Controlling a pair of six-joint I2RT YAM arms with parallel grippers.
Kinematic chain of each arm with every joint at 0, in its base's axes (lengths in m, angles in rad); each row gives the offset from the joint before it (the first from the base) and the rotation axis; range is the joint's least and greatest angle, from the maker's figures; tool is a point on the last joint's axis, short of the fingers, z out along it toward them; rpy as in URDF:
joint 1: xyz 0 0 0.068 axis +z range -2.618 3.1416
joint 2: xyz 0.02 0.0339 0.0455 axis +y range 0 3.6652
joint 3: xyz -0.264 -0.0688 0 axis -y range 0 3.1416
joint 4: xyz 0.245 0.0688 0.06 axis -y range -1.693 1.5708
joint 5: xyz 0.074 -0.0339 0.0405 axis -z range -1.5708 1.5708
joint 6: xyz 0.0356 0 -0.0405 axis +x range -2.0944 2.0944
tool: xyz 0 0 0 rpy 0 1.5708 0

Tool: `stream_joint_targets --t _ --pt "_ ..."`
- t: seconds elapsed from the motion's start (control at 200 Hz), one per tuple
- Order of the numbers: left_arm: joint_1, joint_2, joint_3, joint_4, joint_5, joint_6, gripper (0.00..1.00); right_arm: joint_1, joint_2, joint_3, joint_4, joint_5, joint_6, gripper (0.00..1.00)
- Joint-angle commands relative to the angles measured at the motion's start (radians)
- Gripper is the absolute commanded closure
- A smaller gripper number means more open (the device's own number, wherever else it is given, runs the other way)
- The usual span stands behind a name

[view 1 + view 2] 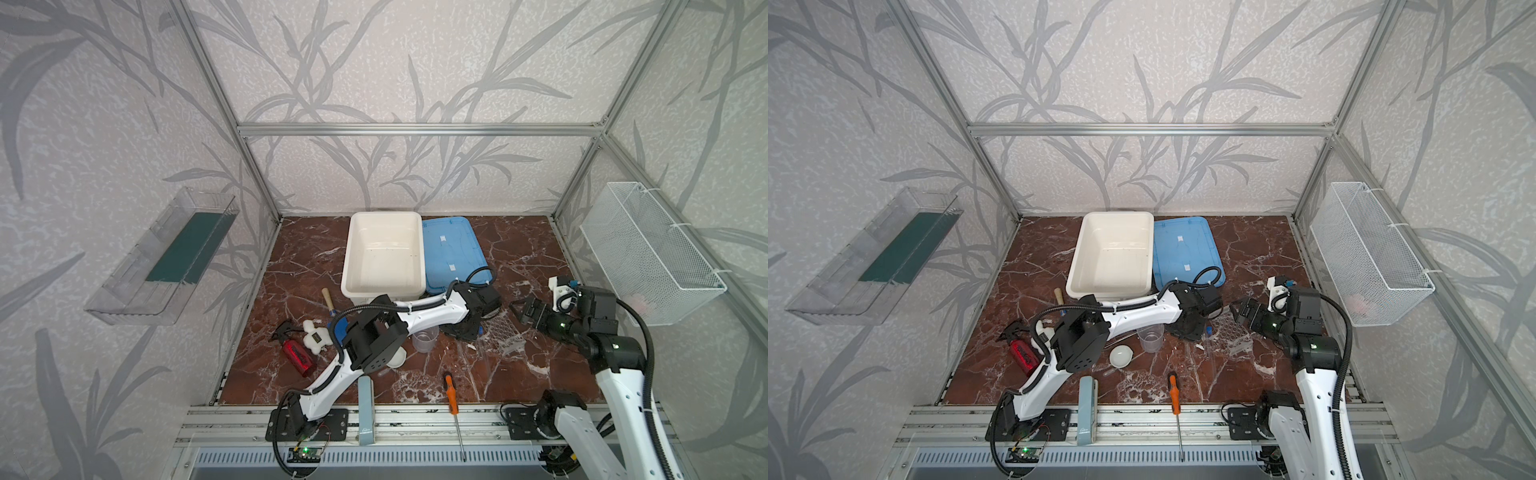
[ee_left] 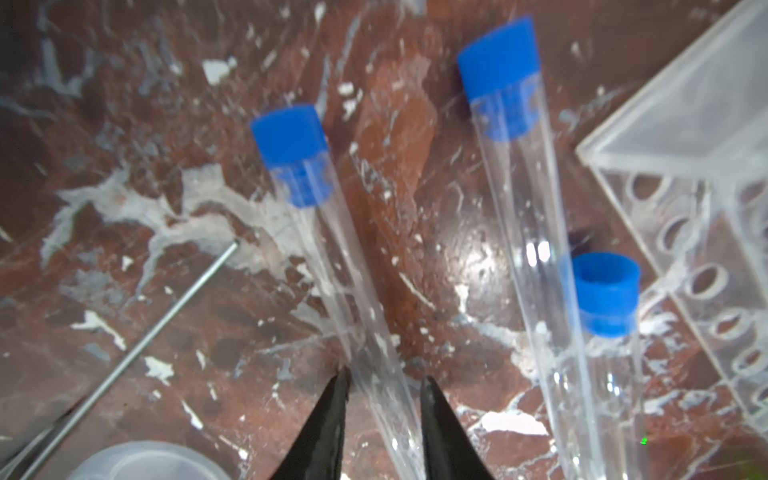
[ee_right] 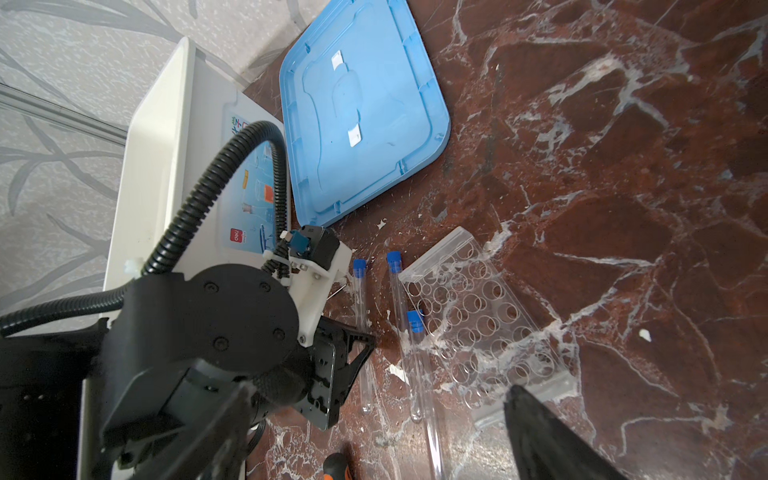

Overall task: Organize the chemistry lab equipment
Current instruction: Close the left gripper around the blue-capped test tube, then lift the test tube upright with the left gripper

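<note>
Top view: the left hand [image 1: 463, 330] is low over the desk [image 1: 291, 266] beside the tube rack [image 1: 505, 334]. The right hand [image 1: 523, 311] hovers, jaws wide apart.

Left wrist view: the jaws are narrowly apart astride a lying test tube [image 2: 328, 257]. They had best close gently and centred, then lift level.

Right wrist view: the rack's holes are empty.

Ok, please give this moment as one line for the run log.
left gripper: jaws either side of lying test tube, contact unclear | right gripper: open, holds nothing, near tube rack | white bin: no equipment inside

Bright, even light; blurry wrist close-up.
</note>
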Motion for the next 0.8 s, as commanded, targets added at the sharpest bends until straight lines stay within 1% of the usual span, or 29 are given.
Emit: stream_joint_targets --t 0.0,0.11,0.195,0.255,0.295,0.385,0.435,0.545,0.68,0.8 --pt "-0.013 -0.024 -0.024 -0.039 -0.003 -0.008 0.71 -0.003 -0.014 -0.006 0.001 0.011 -0.001 0.06" --pt "-0.014 -0.053 -0.086 0.023 0.063 -0.021 0.71 -0.003 -0.024 -0.011 -0.002 0.023 0.000 0.06" --pt "-0.014 -0.049 -0.093 0.032 0.089 -0.022 0.72 -0.003 -0.029 -0.019 0.005 0.025 0.007 0.06" --pt "-0.015 -0.048 -0.090 0.026 0.082 -0.020 0.72 -0.003 -0.030 -0.020 0.005 0.023 0.008 0.06" --pt "-0.014 -0.049 -0.088 0.021 0.074 -0.019 0.76 -0.003 -0.030 -0.019 0.004 0.024 0.007 0.06" --pt "-0.013 -0.060 -0.089 0.020 0.043 -0.021 0.77 -0.004 -0.031 -0.015 -0.004 0.031 0.002 0.06" --pt "-0.009 -0.066 -0.095 0.032 0.033 -0.026 0.81 -0.004 -0.032 -0.013 -0.007 0.033 0.001 0.06" --pt "0.000 -0.087 -0.112 0.076 0.041 -0.034 0.81 -0.003 -0.035 -0.011 -0.006 0.031 0.002 0.06" --pt "0.005 -0.116 -0.117 0.111 0.024 -0.028 0.82 -0.003 -0.044 -0.013 -0.007 0.039 0.002 0.06" --pt "0.017 -0.176 -0.162 0.214 0.044 -0.013 0.82 -0.004 -0.055 -0.010 -0.004 0.045 0.006 0.06"
